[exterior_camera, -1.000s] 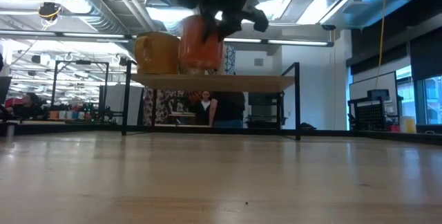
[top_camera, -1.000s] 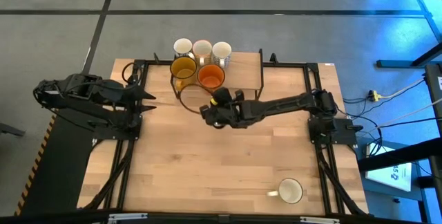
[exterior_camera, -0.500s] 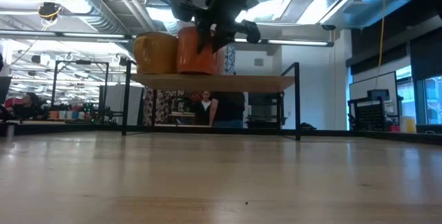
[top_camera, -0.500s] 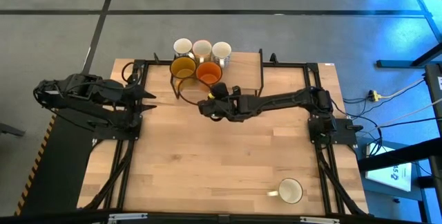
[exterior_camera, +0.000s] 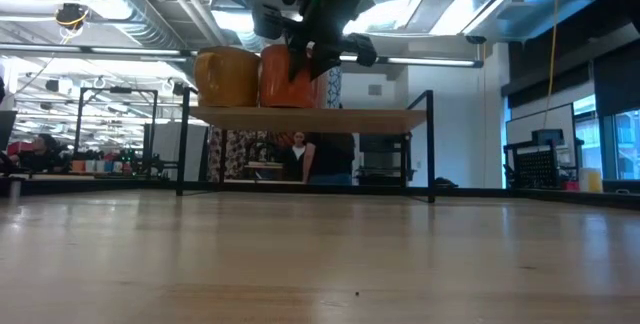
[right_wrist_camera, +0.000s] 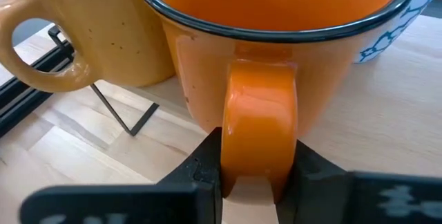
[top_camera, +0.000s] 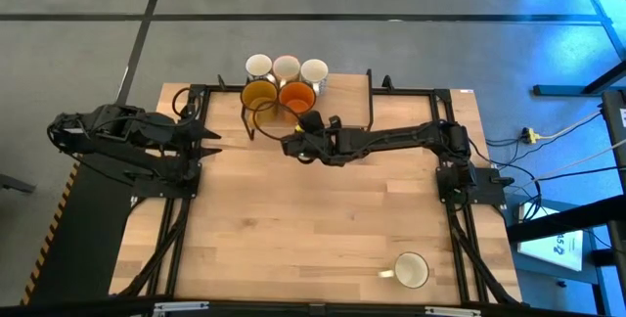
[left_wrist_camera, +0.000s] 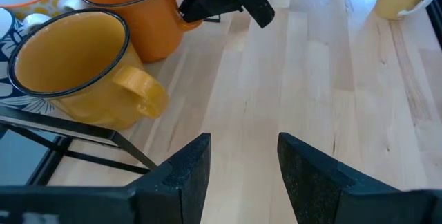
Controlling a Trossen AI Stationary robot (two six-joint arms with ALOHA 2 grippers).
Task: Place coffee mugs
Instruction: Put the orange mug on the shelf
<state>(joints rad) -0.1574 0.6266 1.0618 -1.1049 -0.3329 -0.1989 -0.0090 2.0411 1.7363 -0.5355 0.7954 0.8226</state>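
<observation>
An orange mug stands on the raised wooden shelf at the table's far edge, beside the amber-yellow mug. Three pale mugs line up behind them. One cream mug stands alone near the table's near right corner. My right gripper reaches from the right and is shut on the orange mug's handle. My left gripper is open, hovering at the table's left side, clear of everything. My right gripper pinches the orange mug's handle between its two fingers, one finger on each side of the loop. The fingers come at a slant from the table's right side. The mug is upright with its base at the shelf.
The shelf stands on thin black legs above the far part of the table. The wooden tabletop stretches toward the near edge. Black frame rails run along both sides. A person stands in the room beyond.
My right gripper has carried the orange mug toward the table's far edge and down a little, onto the shelf beside the amber-yellow mug. It has stayed shut on the handle. The mug has stayed upright.
</observation>
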